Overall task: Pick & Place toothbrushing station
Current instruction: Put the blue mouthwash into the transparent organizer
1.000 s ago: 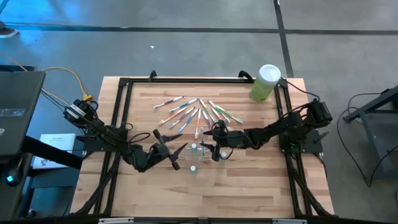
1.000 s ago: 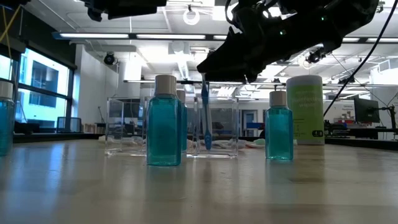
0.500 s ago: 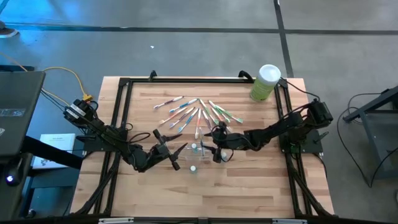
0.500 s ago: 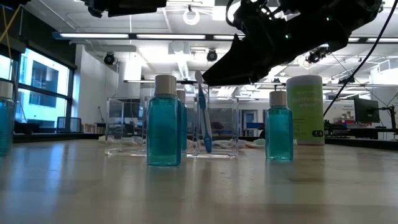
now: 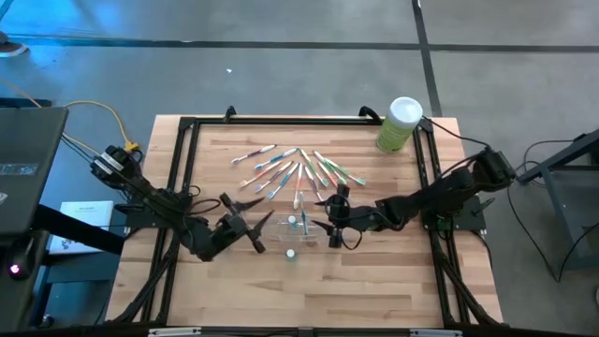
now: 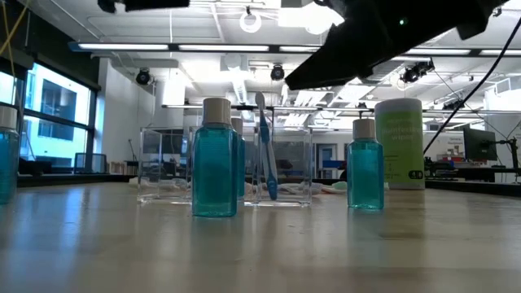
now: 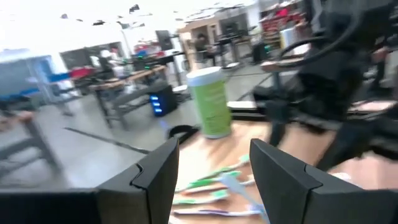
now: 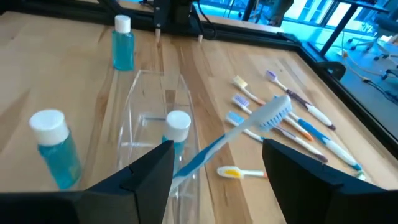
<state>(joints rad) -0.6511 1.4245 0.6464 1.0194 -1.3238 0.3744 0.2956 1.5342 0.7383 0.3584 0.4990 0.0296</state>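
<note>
The right hand [image 5: 329, 225] hung open and empty just beside the clear holder [image 8: 155, 130], where a blue toothbrush [image 8: 239, 134] leaned. Beyond it, loose toothbrushes [image 5: 295, 170] fanned lengthwise away across the desk [image 5: 374, 281]. The left hand [image 5: 255, 227], also open, stood farther off.

Blue bottles [image 6: 216, 159] crowding the clear holder [image 6: 281, 167]; bare wood [image 5: 374, 281] in front
</note>
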